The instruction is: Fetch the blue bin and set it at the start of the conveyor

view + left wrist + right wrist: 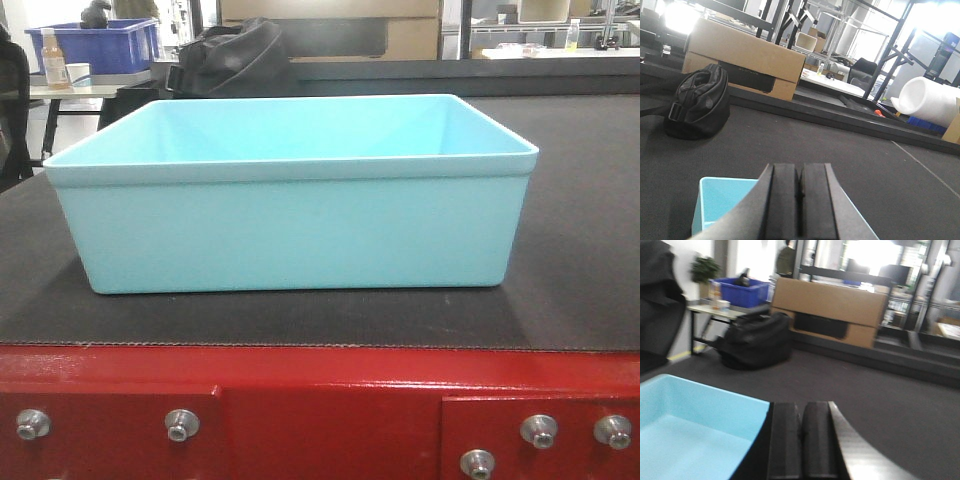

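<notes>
The blue bin (290, 220), a pale cyan tub, stands upright and empty on the dark grey belt (580, 250) of the conveyor start, just behind the red bolted frame (320, 380). Neither gripper shows in the front view. In the left wrist view my left gripper (800, 167) is shut, pads together with nothing between them, and a corner of the bin (720, 200) lies below and to its left. My right gripper (801, 405) is also shut and empty, with the bin (695, 435) close on its left; I cannot tell whether they touch.
A black bag (235, 55) lies on the belt behind the bin, in front of a long cardboard box (745, 50). A dark blue bin (95, 45) and a bottle (53, 60) stand on a side table at far left. A white roll (927, 100) lies far right.
</notes>
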